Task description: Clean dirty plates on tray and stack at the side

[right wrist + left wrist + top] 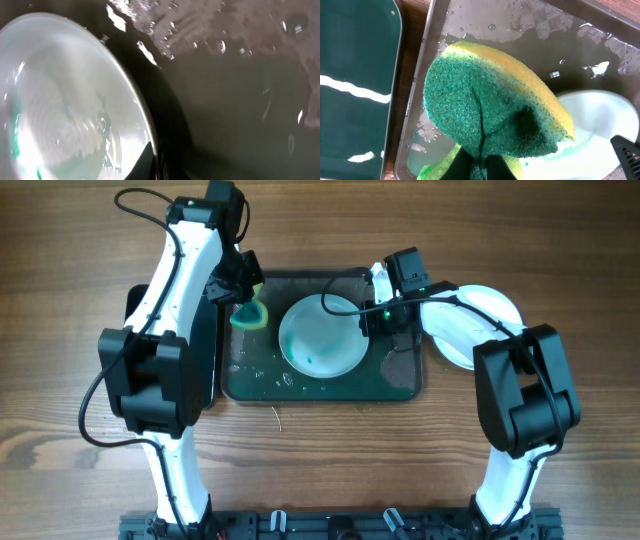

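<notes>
A pale blue plate [322, 335] with teal-green smears lies on the wet dark tray [400, 380]. My right gripper [368, 320] is shut on the plate's right rim; in the right wrist view the plate [65, 110] has one finger on its rim [150, 160]. My left gripper [243, 298] is shut on a green-yellow sponge [250, 314] at the tray's left end, left of the plate. In the left wrist view the sponge [485, 110] fills the middle, with the plate [600, 120] to its right. White plates [480, 325] lie right of the tray, partly under my right arm.
A glossy black tray [205, 350] lies left of the big tray, mostly under my left arm; it also shows in the left wrist view [355, 85]. Water drops and teal smears [265, 370] lie on the tray's floor. The wooden table surrounds both trays.
</notes>
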Controlling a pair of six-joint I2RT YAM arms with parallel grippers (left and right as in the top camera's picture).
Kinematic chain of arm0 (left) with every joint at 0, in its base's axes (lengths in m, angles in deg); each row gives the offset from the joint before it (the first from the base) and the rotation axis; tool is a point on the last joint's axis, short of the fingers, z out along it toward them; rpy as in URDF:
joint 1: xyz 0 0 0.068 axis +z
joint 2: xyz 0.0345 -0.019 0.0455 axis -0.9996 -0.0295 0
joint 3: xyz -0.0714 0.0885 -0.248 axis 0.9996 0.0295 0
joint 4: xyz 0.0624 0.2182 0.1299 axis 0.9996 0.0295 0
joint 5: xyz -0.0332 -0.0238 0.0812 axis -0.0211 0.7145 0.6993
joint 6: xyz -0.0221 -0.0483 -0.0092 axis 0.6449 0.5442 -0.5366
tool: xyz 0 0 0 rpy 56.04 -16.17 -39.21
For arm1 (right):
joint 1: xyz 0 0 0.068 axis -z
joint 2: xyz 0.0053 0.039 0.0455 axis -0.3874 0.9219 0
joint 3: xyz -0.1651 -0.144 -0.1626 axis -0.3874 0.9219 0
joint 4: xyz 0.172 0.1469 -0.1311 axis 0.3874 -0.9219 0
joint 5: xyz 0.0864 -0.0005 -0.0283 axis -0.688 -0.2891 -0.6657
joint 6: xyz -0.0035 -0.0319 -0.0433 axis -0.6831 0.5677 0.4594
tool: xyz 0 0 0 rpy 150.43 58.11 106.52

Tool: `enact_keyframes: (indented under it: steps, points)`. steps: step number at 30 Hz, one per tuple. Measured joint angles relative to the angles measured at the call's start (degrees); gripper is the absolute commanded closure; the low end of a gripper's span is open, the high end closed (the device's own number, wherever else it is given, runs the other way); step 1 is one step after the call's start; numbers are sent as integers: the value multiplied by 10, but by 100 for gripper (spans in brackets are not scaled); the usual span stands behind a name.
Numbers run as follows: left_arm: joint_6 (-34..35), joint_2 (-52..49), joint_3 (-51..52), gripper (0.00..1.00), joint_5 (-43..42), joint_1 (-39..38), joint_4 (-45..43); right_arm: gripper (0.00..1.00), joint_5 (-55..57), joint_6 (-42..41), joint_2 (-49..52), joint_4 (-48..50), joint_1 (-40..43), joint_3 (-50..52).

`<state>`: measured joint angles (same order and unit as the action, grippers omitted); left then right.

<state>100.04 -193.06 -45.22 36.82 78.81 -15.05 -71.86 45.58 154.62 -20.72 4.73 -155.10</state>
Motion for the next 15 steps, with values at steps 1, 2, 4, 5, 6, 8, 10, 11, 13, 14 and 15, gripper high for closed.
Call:
enact_keyframes:
  steps: [1, 2, 4, 5, 6, 8, 10, 11, 13, 14, 15]
  points:
    - [0, 0, 0, 96, 0, -1, 1, 96, 5, -34, 0, -13, -1, -4]
    - [0, 0, 0, 96, 0, -3, 1, 96, 11, -77, 0, -30, -2, -8]
    - [0, 0, 0, 96, 0, -11, 2, 96, 20, -170, 0, -61, -4, -16]
    - [0, 0, 0, 96, 0, -17, 2, 96, 23, -201, 0, -68, -5, -17]
    - [0, 0, 0, 96, 0, -24, 2, 96, 26, -226, 0, -71, -8, -19]
    - [0, 0, 0, 96, 0, -37, 2, 96, 35, -255, -2, -75, -12, -20]
    - [0, 0, 0, 96, 0, -56, 2, 96, 44, -269, -3, -78, -17, -20]
    - [2, 0, 0, 96, 0, -65, 2, 95, 47, -269, -3, -78, -18, -20]
    - [10, 0, 0, 96, 0, -84, -2, 96, 51, -253, -5, -78, -19, -20]
    - [13, 0, 0, 96, 0, -92, -10, 96, 52, -246, -5, -78, -19, -20]
    - [15, 0, 0, 96, 0, -100, -18, 96, 52, -242, -5, -78, -20, -20]
